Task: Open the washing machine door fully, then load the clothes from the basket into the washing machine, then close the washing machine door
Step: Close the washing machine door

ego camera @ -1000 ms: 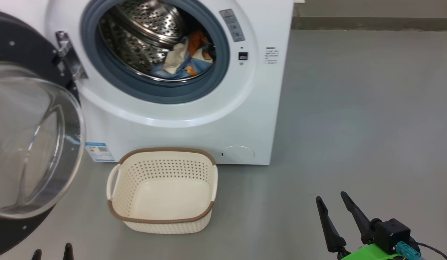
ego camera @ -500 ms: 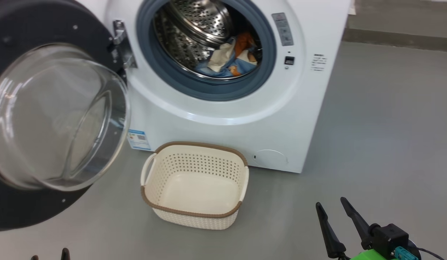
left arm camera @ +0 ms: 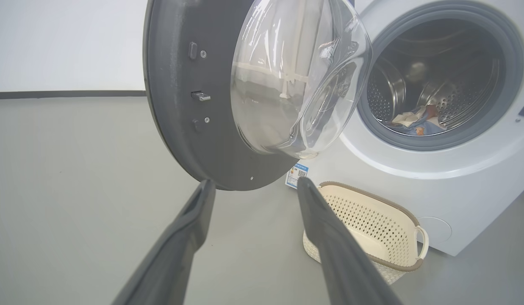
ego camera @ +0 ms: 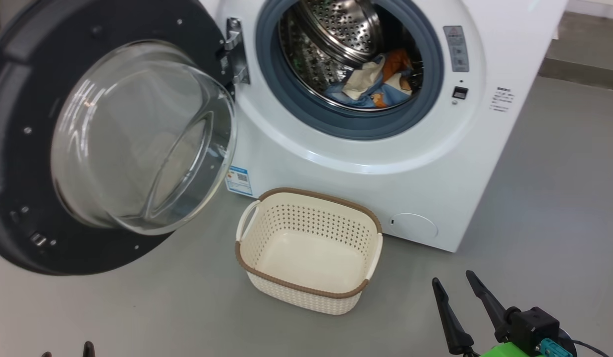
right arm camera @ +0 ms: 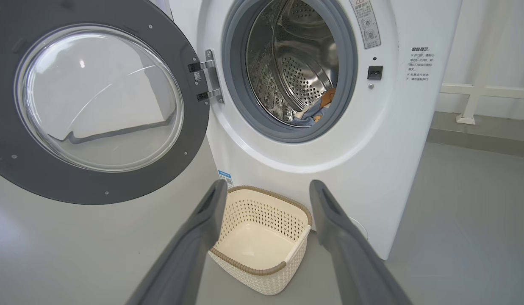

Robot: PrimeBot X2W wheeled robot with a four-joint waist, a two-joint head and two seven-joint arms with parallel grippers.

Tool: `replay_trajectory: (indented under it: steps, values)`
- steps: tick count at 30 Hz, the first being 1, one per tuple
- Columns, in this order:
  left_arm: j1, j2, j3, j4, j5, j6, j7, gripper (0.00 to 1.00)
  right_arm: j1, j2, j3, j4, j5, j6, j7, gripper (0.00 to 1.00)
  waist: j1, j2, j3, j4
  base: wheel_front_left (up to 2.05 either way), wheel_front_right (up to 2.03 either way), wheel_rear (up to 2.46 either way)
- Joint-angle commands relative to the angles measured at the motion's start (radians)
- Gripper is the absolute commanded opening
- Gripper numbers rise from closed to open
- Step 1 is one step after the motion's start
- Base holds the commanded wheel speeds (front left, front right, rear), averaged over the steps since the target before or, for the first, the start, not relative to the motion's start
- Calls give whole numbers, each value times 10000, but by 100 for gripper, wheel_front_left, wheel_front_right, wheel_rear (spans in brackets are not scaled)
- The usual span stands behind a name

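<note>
The white washing machine [ego camera: 336, 188] stands with its round black washing machine door [ego camera: 138, 134] swung wide to the left, glass bowl facing me. The clothes [ego camera: 373, 82], blue, orange and cream, lie in the steel drum. On the floor in front sits the cream basket [ego camera: 311, 223], empty. My right gripper [ego camera: 452, 278] is open at the lower right, well short of the basket. My left gripper [ego camera: 67, 351] peeks over the bottom edge, below the door. In the left wrist view the open left gripper [left arm camera: 255, 183] points at the door's [left arm camera: 181, 106] lower rim.
Grey floor [ego camera: 549, 198] spreads to the right of the machine and in front of the basket. A white rail [right arm camera: 478, 91] stands along the wall behind the machine's right side. The open door overhangs the floor on the left.
The head camera has turned, so the machine, door and basket now lie further right in the picture. Both grippers stay open and nothing else has visibly moved.
</note>
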Motion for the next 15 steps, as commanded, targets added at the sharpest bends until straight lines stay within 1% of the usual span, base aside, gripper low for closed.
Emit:
replay_trajectory:
  steps: [1, 15]
  values:
    - [-167, 58, 300, -203, -33, 69, -63, 100, -114, -24, 267, -281, -51, 27, -49, 100, 0, -1, 24, 263, 0, 0, 0]
    - [-120, 58, 365, -227, -139, 368, -63, 100, -353, -24, 478, -137, -123, 27, -49, 100, 0, -1, 140, 420, 0, 0, 0]
